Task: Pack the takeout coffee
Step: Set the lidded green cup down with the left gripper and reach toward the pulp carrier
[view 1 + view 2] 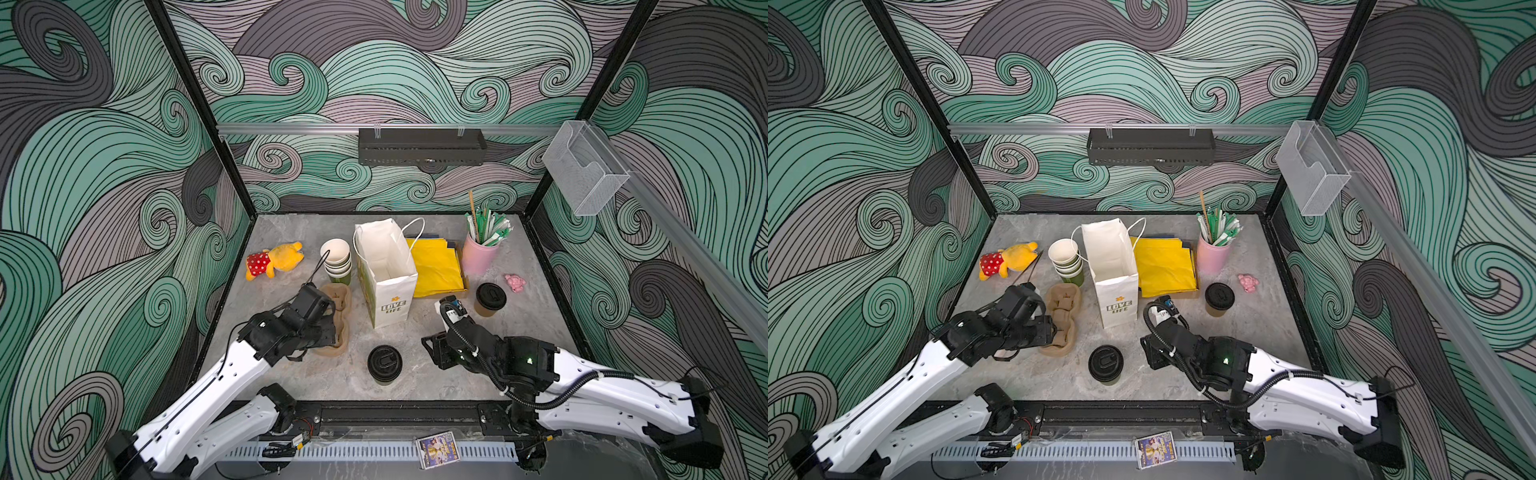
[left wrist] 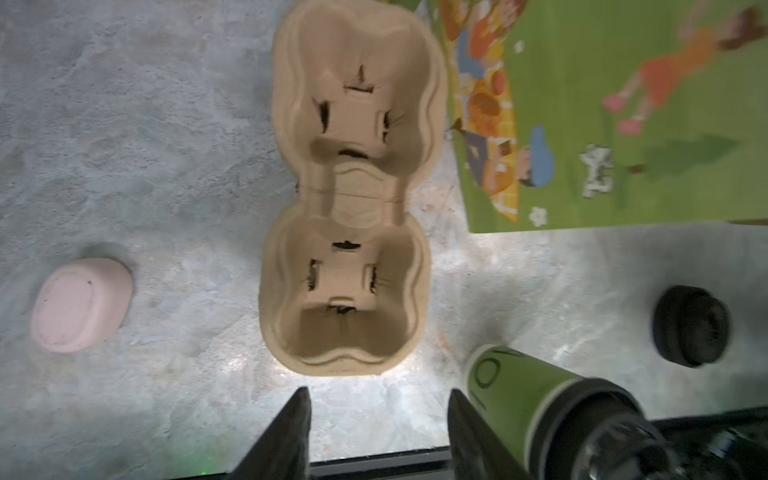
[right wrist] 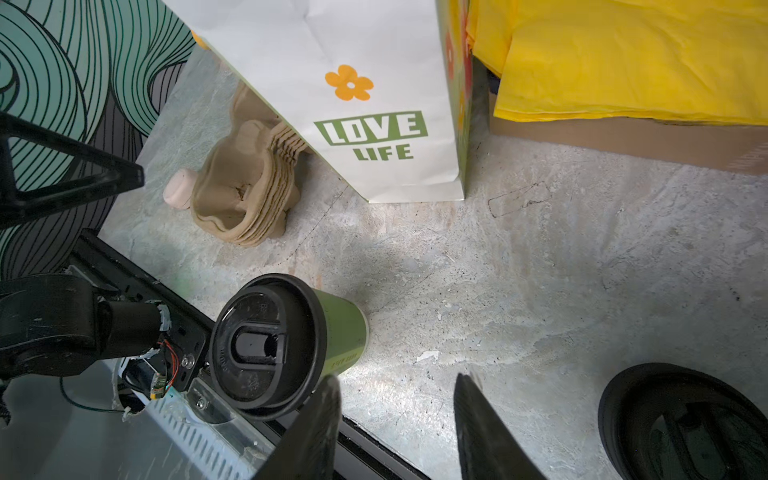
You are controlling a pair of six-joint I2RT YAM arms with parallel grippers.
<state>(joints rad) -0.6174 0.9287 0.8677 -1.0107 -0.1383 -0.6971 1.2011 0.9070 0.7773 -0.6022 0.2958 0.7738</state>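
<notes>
Green lidded cup [image 3: 286,340] just beside R pincer [image 3: 397,379], outside its parted jaws.

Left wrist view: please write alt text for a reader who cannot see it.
A tan pulp cup carrier lies on the grey table just ahead of the open, empty left gripper. A green lidded cup stands close beside the gripper.

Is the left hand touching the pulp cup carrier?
Apart. The left wrist view shows bare table between the left hand and the pulp cup carrier.
</notes>
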